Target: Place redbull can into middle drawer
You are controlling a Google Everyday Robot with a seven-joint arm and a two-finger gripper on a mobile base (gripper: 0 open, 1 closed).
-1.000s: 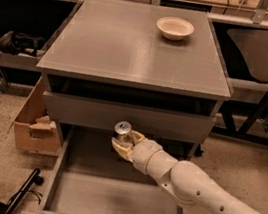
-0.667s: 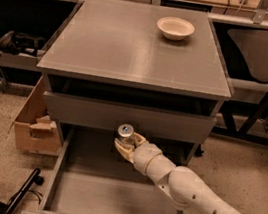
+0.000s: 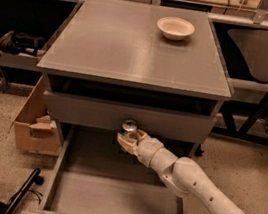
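Silver-top redbull can [image 3: 130, 126] pinched btwn gripper [image 3: 129, 140] jaws, over middle drawer [image 3: 109, 201] rear.

1. One cabinet [image 3: 133, 48], so everything below is placed off that.
2. One bowl [image 3: 175, 28], on the cabinet's top, back right.
3. Drawers: one middle drawer [image 3: 109, 199] pulled out low on the cabinet, and one closed drawer front [image 3: 73, 109] above it.
4. One redbull can [image 3: 130, 125] and one gripper [image 3: 128, 138] clasped round it, just in front of the cabinet.
5. One cardboard box [image 3: 31, 131] left of the cabinet, maybe with scraps inside, hard to tell.
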